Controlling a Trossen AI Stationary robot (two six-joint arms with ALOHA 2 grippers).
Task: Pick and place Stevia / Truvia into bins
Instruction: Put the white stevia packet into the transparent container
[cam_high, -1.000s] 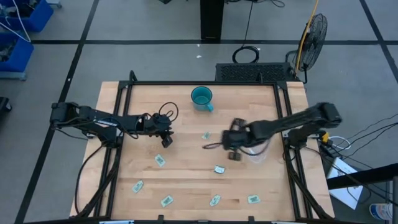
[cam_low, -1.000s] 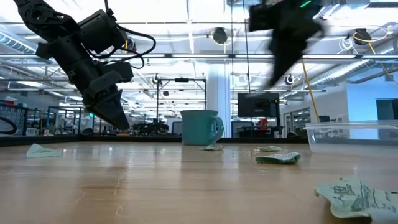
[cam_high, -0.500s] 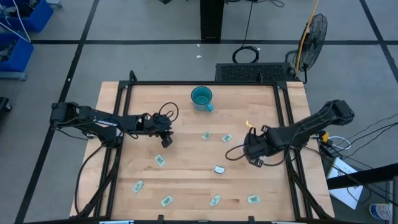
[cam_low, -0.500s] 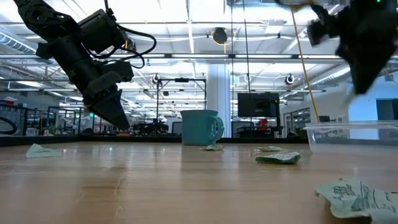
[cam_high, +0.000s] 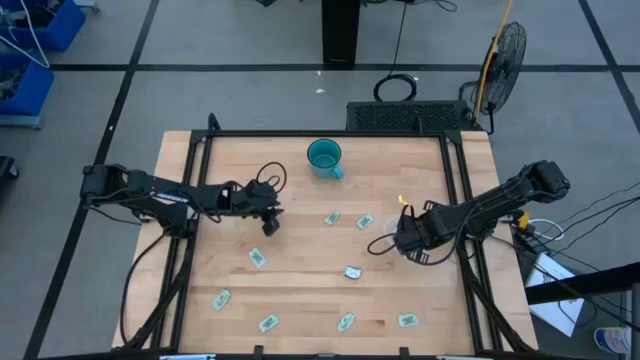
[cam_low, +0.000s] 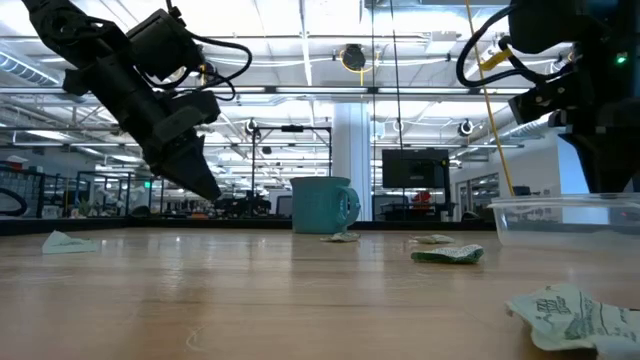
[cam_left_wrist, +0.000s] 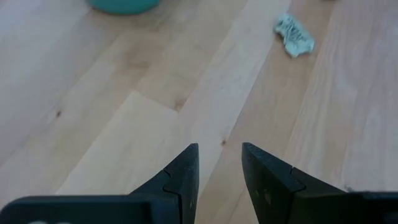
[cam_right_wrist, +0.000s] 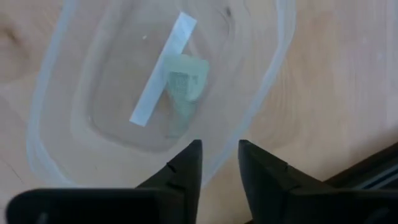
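Observation:
Several pale green and white sachets lie flat on the wooden table, among them one (cam_high: 331, 218), another (cam_high: 364, 222) and a third (cam_high: 352, 271). One more sachet (cam_right_wrist: 183, 84) lies inside the clear tub (cam_right_wrist: 273, 68). My right gripper (cam_right_wrist: 219, 149) hangs over that tub (cam_high: 388, 240) near the table's right side, open by a narrow gap and empty. In the low view the right gripper (cam_low: 605, 150) stands above the tub's rim (cam_low: 560, 208). My left gripper (cam_high: 268, 222) hovers over bare wood left of centre, open and empty (cam_left_wrist: 219, 152).
A teal mug (cam_high: 324, 156) stands near the far edge at the middle. More sachets lie along the near edge (cam_high: 267, 323), (cam_high: 345, 322), (cam_high: 407, 320), and one crumpled sachet (cam_low: 570, 315) lies close to the low camera. Black frame rails run along the table's sides.
My right gripper has travelled from the table's middle toward the right edge and come down over the clear tub. The sachet near the centre that it had covered now shows. The left arm has barely shifted.

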